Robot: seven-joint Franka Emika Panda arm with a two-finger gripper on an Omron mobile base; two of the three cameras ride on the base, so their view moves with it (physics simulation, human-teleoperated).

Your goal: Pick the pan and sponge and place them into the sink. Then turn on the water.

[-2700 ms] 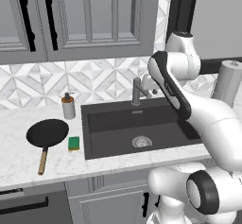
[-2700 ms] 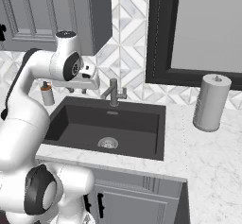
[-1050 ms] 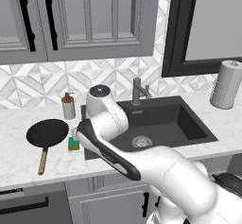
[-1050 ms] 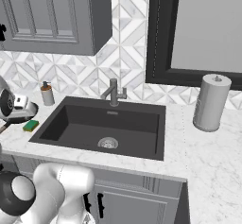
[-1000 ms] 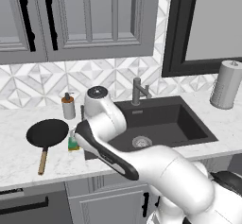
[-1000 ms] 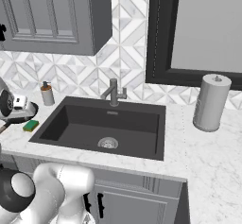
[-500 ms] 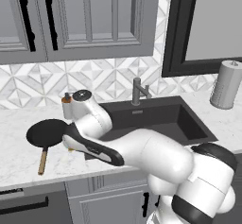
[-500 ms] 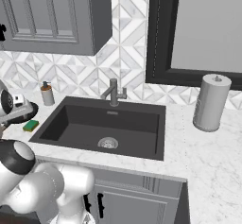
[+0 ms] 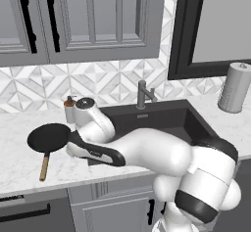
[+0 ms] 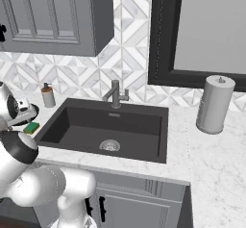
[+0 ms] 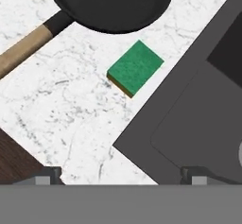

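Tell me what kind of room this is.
A kitchen, most likely: a sink with a faucet set in a marble counter, plus a pan and sponge beside it.

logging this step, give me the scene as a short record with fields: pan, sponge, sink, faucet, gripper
pan: on the counter left of the sink, wooden handle toward the counter's front edge
sponge: green side up, flat on the counter between pan and sink, touching neither
sink: nothing in the basin, drain bare
faucet: no water running
gripper: open, above the counter near the sink's edge, sponge ahead of it, holding nothing
done so far: nothing in the sink yet
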